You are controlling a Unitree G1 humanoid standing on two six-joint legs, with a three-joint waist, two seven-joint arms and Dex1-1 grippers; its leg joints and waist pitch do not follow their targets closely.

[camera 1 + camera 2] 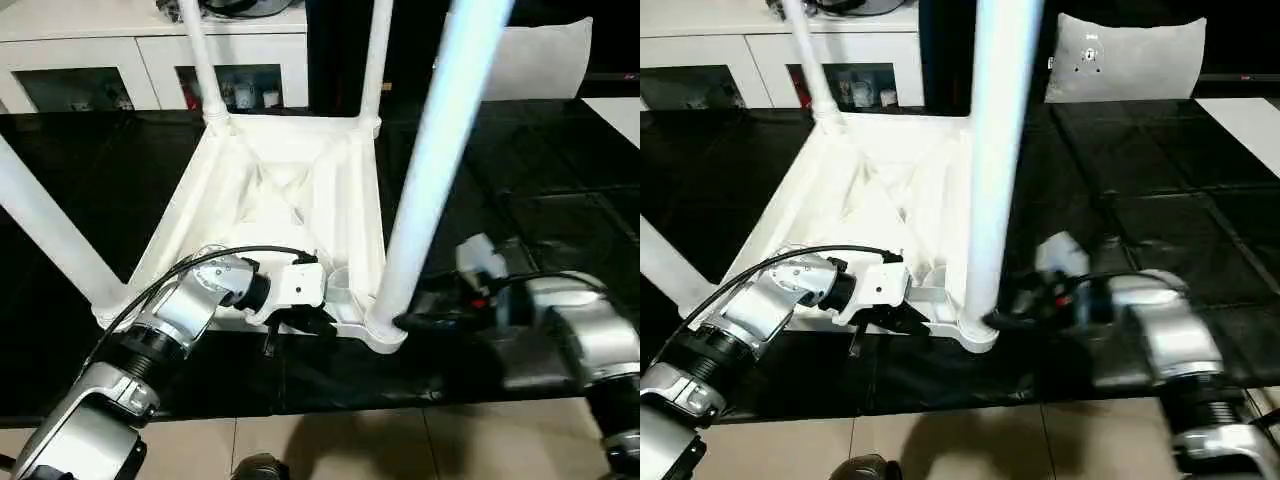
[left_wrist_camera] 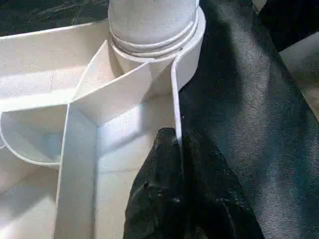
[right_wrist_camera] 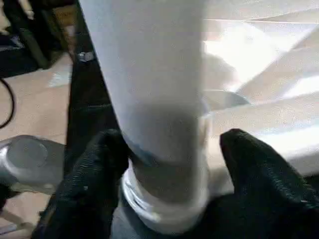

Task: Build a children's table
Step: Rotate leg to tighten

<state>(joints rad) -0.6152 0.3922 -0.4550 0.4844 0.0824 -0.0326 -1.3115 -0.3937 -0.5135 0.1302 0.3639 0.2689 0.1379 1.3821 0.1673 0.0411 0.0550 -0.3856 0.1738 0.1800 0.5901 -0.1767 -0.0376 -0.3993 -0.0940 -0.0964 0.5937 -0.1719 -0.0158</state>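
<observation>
White moulded plastic on glossy black sheeting

The upturned white plastic children's table (image 1: 290, 190) looks smooth and faintly shiny, its ribbed underside and long white tubular legs (image 1: 432, 150) alike. Beneath it lies a black, glossy, wrinkled sheet (image 1: 520, 170), creased like film or leather-look cloth. Beside the table's near corner, the black gripper fingers (image 3: 259, 169) look matt and soft, like rubber or fabric. The forearms (image 1: 180, 310) are brushed silver metal. Nearer than the sheet, pale smooth floor tiles (image 1: 400, 440) show.

Light: bright from overhead; glare washes out the table's ribbed underside (image 1: 290, 190).
Shadows: soft, on the floor near the table.
Blur: right forearm (image 1: 1160, 330) and gripper motion-smeared.
</observation>
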